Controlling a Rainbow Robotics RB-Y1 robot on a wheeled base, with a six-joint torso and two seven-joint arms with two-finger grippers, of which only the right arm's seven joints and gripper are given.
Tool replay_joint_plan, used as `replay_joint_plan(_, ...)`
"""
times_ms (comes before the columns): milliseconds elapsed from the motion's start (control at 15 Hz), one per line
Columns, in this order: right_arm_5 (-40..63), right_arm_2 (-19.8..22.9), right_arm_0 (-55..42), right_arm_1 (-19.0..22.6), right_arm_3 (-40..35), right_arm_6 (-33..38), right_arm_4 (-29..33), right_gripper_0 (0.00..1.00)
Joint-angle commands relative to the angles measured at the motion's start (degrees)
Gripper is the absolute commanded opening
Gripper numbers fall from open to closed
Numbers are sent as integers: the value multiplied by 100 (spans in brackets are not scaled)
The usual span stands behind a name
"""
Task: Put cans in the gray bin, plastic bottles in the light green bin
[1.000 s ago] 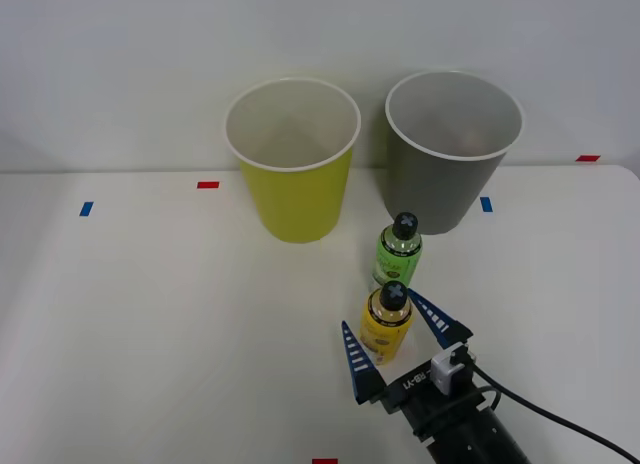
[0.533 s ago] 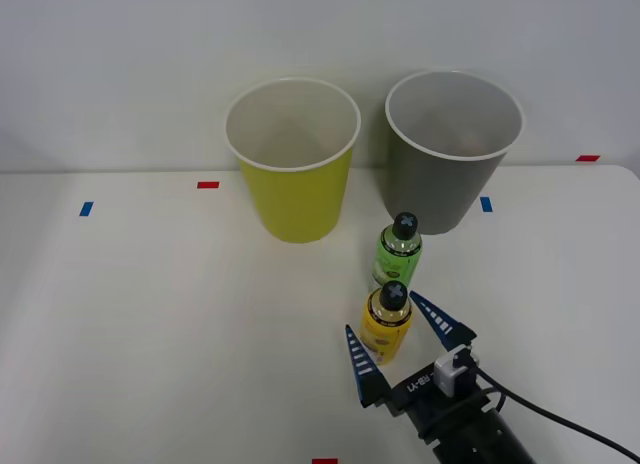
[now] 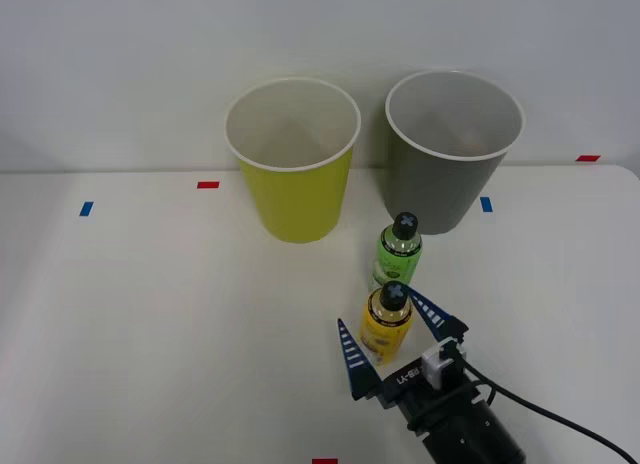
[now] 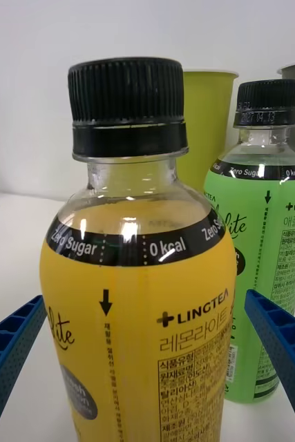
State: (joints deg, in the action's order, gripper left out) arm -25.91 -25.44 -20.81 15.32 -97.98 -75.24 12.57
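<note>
While the right gripper [image 3: 392, 331] sits low over the tabletop [image 3: 150, 314], its jaws stand apart on either side of the yellow bottle [image 3: 385, 322], not clamped. Green bottle [image 3: 398, 249] upright just behind it, near the gray bin [image 3: 448, 154]. Light green bin [image 3: 293, 164] to the gray bin's left

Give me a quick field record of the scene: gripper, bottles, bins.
right gripper: open, fingers either side of the yellow bottle
yellow bottle: upright on the table, capped
green bottle: upright, just beyond the yellow one, nearer the gray bin
light green bin: upright, nothing seen inside
gray bin: upright, to the light green bin's right
</note>
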Motion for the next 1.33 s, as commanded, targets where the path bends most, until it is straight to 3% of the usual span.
replay_joint_plan(67, 7, 30, 7, -12, -2, -70, 0, 100)
replay_joint_plan(400, 7, 22, 68, -29, -11, -149, 9, 100)
replay_joint_plan(467, 7, 22, 77, -21, -11, -158, 9, 68)
replay_joint_plan(533, 7, 30, 77, -12, -11, -166, -53, 17)
replay_joint_plan(600, 7, 30, 68, -12, -11, -166, -88, 8)
replay_joint_plan(800, 7, 30, 33, 23, -37, -193, -158, 0)
replay_joint_plan(1333, -10, -330, -591, 524, -899, -298, -774, 0)
